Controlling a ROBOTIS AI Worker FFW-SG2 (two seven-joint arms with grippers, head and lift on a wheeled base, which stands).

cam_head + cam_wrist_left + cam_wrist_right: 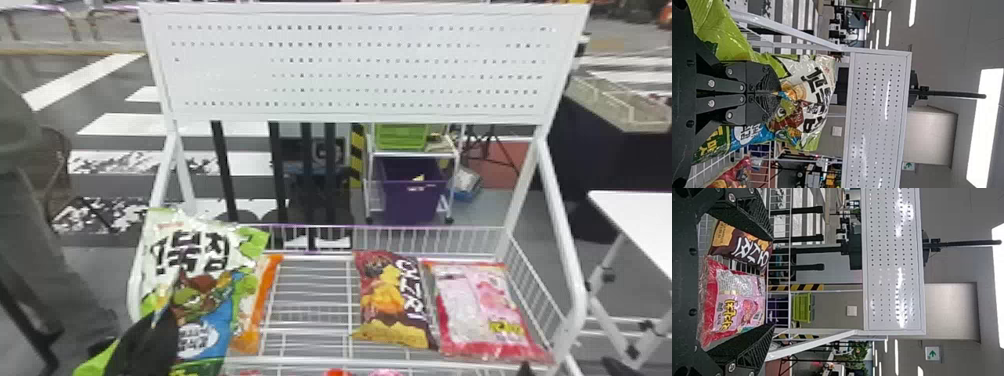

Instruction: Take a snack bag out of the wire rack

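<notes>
Clenching the green snack bag (807,102), the left gripper (777,93) has its 2 fingertips pressed together on the packet's face, and that's the grasp ticked off! The bag stands roughly upright at the left side of the wire rack (350,228), its top edge up above the side basket rail, its lower part across the front left corner in the head view. Is it out, folks? Partly, by the look of it: the foot runs down to the bottom of the head view, so I can't tell whether it has cleared the wires.

Over on the rack, an orange-edged bag (256,305) sits just beside the held packet, with a brown bag (395,300) and a pink bag (482,305) side by side farther right. The right gripper (772,282) waits near those 2, fingers spread wide, gripping nothing.

So, 1 bag is secured, and what remains, I'd judge, is to bring it fully clear of the front rail without snagging the foil or dragging that orange-edged neighbour along!
</notes>
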